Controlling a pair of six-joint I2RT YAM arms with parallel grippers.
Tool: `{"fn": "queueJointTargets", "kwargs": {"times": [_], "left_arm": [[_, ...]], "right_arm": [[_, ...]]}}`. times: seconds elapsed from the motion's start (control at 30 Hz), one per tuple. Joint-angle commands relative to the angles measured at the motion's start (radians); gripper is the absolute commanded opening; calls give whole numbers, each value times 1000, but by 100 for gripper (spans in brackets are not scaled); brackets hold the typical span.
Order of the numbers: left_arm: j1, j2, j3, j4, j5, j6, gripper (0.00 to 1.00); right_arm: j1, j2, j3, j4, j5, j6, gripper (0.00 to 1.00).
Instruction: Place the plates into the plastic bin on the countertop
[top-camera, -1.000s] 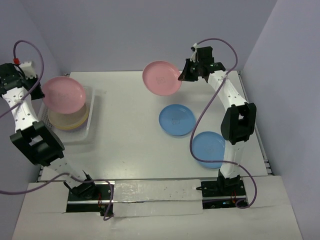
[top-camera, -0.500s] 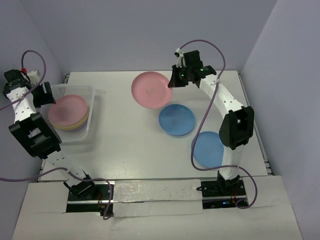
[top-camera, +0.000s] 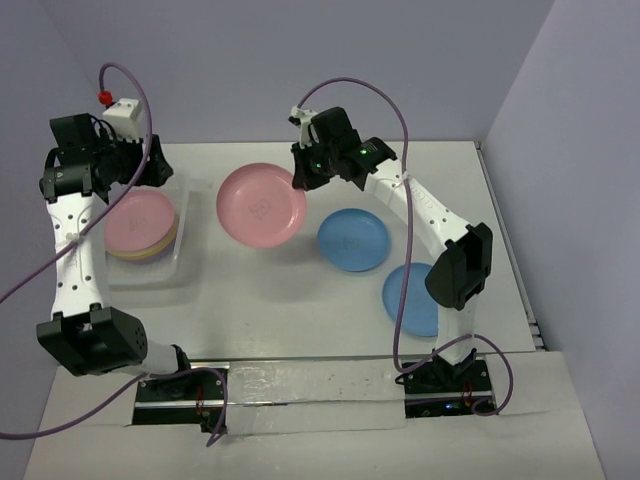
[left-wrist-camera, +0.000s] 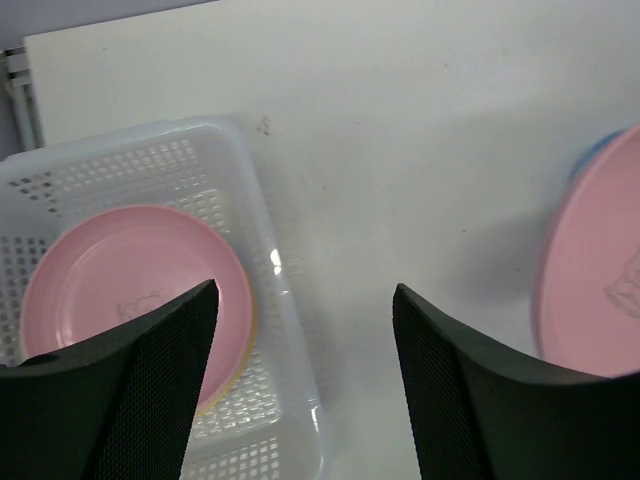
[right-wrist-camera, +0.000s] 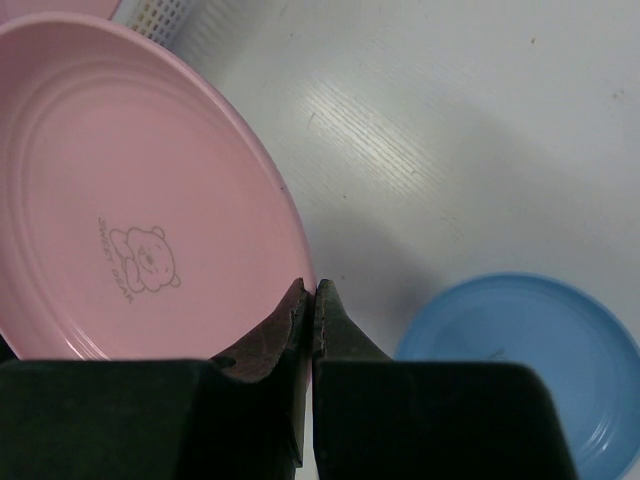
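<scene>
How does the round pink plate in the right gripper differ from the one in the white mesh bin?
The gripped pink plate is pinched by the right gripper; the binned pink plate rests free. The first is over countertop; the second tops a stack in the bin. Both round, pink.

Lifted pink plate (right-wrist-camera: 130, 150), centre mark a small bear outline, one short line of lettering beside it, not legible, second pink plate (left-wrist-camera: 110, 260) in plastic bin (left-wrist-camera: 290, 340), faint similar mark, unreadable.

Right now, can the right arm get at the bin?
Probably not cleanly: the left gripper hangs open above the bin, in the way. The right gripper holds a pink plate short of it.
</scene>
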Motion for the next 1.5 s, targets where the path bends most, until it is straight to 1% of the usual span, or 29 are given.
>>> {"fn": "queueJointTargets", "kwargs": {"times": [0.0, 0.1, 0.17, 0.23, 0.43, 0.57, 0.7, 0.83, 0.93, 1.0, 1.03, 1.07, 1.1, 1.13, 1.17, 1.23, 1.27, 1.3, 1.33, 1.4, 1.43, 1.47], "left_arm": [[-41, -15, -46, -24, 72, -25, 75], [-65, -28, -60, -35, 95, -11, 74], [-86, -29, -69, -73, 153, 18, 73], [-100, -29, -79, -88, 179, 32, 72], [-132, -36, -126, -84, 251, 30, 70], [-171, -37, -151, -88, 231, 36, 66], [-210, -35, -182, -70, 175, 30, 63], [-219, -34, -203, -33, 122, 13, 60], [-221, -31, -213, -12, 82, 4, 55], [-221, -25, -215, -14, 85, -1, 41], [-222, -25, -218, -12, 90, -3, 35], [-222, -25, -220, -11, 97, -5, 24], [-222, -27, -224, -11, 97, -8, 24], [-222, -30, -226, -9, 102, -11, 6], [-222, -32, -229, -6, 103, -17, 2], [-222, -39, -232, -1, 100, -27, 0], [-220, -40, -232, 1, 98, -29, 0], [-219, -47, -233, 11, 90, -39, 0], [-216, -47, -227, 8, 82, -45, 0], [-183, -42, -208, 3, 69, -45, 0], [-164, -36, -192, 1, 62, -42, 0], [-141, -28, -175, -4, 56, -36, 0]], "right_arm": [[47, 31, 108, -29, 37, -17, 0], [64, 44, 125, -36, 41, -15, 0], [79, 54, 135, -39, 43, -16, 0], [82, 59, 137, -35, 43, -16, 0], [87, 100, 159, -35, 58, -25, 0], [87, 102, 168, -30, 56, -24, 0], [87, 96, 177, -29, 45, -19, 0], [87, 77, 167, -28, 19, -17, 0], [87, 64, 155, -24, 12, -16, 0], [87, 57, 149, -21, 13, -13, 0], [87, 55, 146, -20, 15, -13, 0], [87, 55, 148, -21, 16, -10, 0], [87, 55, 149, -23, 16, -12, 0], [87, 55, 149, -24, 19, -10, 0], [87, 56, 149, -24, 21, -9, 1], [87, 58, 150, -27, 20, -7, 6], [87, 58, 152, -28, 19, -6, 13], [87, 60, 151, -32, 20, -2, 34], [86, 58, 149, -35, 21, 2, 50], [80, 49, 132, -37, 29, 9, 76], [74, 44, 123, -38, 32, 13, 85], [66, 38, 112, -38, 31, 16, 88]]}}
